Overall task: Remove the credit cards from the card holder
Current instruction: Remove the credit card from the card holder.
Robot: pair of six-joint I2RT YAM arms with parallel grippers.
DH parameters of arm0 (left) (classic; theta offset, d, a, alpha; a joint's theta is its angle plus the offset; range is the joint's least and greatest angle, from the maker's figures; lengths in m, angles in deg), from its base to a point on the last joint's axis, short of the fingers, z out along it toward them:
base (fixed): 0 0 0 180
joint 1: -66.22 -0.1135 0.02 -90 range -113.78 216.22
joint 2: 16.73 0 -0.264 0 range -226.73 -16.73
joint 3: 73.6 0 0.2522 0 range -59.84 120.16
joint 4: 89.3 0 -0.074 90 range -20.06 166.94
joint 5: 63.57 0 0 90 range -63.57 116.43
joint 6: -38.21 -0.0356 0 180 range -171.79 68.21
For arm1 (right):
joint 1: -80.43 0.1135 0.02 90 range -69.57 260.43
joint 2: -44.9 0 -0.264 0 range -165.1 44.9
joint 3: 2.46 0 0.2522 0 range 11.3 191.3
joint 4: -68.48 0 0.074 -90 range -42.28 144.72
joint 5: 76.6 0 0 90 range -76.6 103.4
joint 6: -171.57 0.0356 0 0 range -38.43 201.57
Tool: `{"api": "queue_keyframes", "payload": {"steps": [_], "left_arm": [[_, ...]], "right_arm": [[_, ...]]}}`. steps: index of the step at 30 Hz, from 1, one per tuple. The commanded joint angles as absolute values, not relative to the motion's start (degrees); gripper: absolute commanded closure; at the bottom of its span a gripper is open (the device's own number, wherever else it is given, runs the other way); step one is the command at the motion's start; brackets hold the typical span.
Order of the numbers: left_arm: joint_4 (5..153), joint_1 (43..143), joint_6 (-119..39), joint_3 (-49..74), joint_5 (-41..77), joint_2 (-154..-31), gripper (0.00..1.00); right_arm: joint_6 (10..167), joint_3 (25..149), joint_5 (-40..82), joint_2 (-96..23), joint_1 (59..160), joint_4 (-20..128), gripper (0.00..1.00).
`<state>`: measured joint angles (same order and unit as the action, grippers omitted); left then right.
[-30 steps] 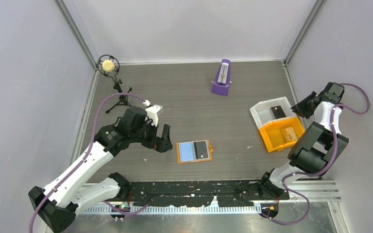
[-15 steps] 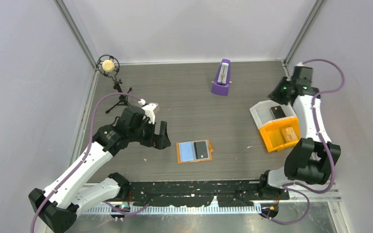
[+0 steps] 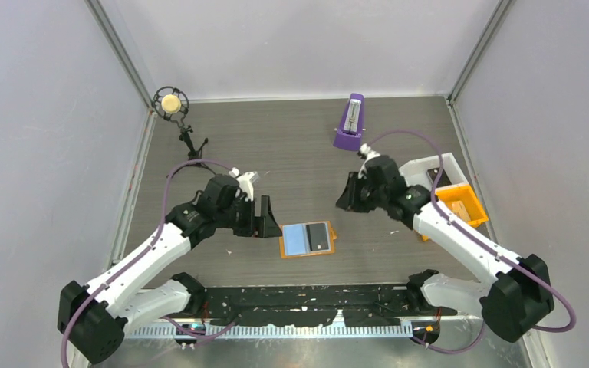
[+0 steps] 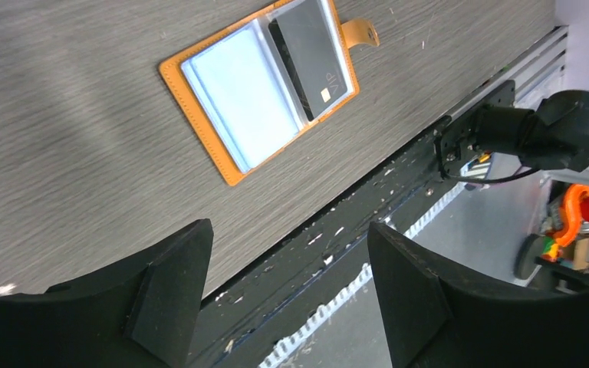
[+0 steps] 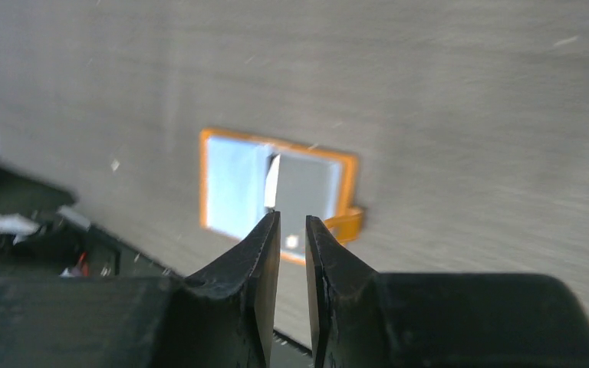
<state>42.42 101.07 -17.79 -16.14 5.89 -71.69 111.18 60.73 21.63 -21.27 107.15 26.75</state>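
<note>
Left gripper (image 3: 264,220): jaws spread wide, nothing held between them. In the left wrist view the two black fingers (image 4: 170,287) are seen at the bottom of the frame with the table's front edge and the black rail between them.

Right gripper (image 3: 346,201): jaws drawn narrow, with only a thin slit left between the fingers (image 5: 264,253). Nothing is gripped.

The small flat orange folding card holder (image 3: 307,252) is found lying open and flat on the grey wood-grain table (image 3: 276,146). It lies just beside the left gripper, ahead of its fingertips and not touched by them. From the right gripper it lies ahead of and below the fingertips, clearly apart from them.

Two cards are seen in the holder's pockets. A light blue rectangular card (image 3: 297,238) is held in the half nearer the left gripper. A black rectangular card (image 3: 318,236) is held in the half nearer the right gripper. The orange snap tab (image 4: 360,32) is seen projecting from the edge beside the black card.

Behind the right gripper, past its wrist, a white plastic bin (image 3: 451,162) is noted with a dark card (image 3: 439,178) in it. An orange plastic bin (image 3: 469,205) is set against it.
</note>
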Motion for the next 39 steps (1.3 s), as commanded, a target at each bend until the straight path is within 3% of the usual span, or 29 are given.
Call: {"api": "queue_keyframes", "payload": {"steps": [1,7,16,26,39], "left_arm": [[57.05,100.85,-10.27,-19.97,1.41,-73.28,0.24],[69.62,100.84,-4.20,-24.11,1.90,-78.15,0.29],[83.14,101.24,-1.53,-28.70,3.05,-84.73,0.37],[90.88,102.26,0.15,-29.38,2.53,-92.92,0.42],[94.25,104.94,0.41,-29.79,4.13,-96.77,0.44]], "right_arm": [[122.14,54.99,22.80,-17.54,116.99,41.11,0.74],[126.24,51.34,21.20,-20.09,125.46,48.11,0.75],[127.05,46.56,15.64,-25.34,127.45,52.11,0.74],[126.78,43.12,15.27,-30.91,127.45,56.33,0.77],[126.11,40.57,9.63,-28.63,127.46,55.16,0.74]]}}
